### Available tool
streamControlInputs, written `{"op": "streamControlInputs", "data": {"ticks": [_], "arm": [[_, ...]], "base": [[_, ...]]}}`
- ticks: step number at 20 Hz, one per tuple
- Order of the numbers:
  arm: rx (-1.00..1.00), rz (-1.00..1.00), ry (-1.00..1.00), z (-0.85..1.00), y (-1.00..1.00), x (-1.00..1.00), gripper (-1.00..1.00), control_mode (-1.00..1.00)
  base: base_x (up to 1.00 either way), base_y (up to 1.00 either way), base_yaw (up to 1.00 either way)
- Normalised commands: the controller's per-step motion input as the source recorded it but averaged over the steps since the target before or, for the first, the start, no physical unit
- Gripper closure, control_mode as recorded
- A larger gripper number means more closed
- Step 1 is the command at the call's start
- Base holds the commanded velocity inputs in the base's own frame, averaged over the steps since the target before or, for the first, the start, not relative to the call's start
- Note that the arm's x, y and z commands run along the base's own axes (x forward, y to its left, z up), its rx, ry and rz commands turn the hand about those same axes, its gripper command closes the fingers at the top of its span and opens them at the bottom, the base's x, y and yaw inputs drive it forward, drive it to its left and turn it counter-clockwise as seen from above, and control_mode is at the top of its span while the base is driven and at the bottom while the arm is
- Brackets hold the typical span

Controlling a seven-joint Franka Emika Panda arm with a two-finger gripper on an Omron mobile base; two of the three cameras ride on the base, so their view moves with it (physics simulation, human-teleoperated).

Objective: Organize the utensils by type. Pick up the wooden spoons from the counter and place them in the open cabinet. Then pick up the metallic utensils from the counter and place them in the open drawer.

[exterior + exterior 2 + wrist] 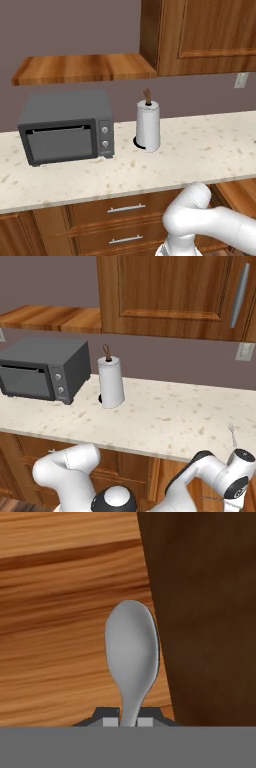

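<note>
The claw is clamped narrowly on the handle of the silver spoon. In the hand view the spoon's long axis runs straight up, bowl toward 12 o'clock, over light wood beside a darker wooden panel.

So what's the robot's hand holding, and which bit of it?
A small silver spoon. The gripper pinches it by the thin handle, just below the bowl, so the bowl sticks out in front over light wood.
</note>
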Motion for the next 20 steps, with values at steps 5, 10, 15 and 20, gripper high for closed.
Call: {"op": "streamControlInputs", "data": {"ticks": [5,10,15,20], "arm": [[0.0,-0.01,-0.03,-0.48,-0.25,-0.75,1.0,-1.0],[0.0,-0.02,-0.04,-0.49,-0.24,-0.77,1.0,-1.0],[0.0,-0.02,-0.03,-0.47,-0.27,-0.78,1.0,-1.0],[0.0,-0.02,-0.04,-0.39,-0.22,-0.68,1.0,-1.0]], "base": [[0.0,0.0,0.0],[0.0,0.0,0.0],[0.0,0.0,0.0],[0.0,0.0,0.0]]}}
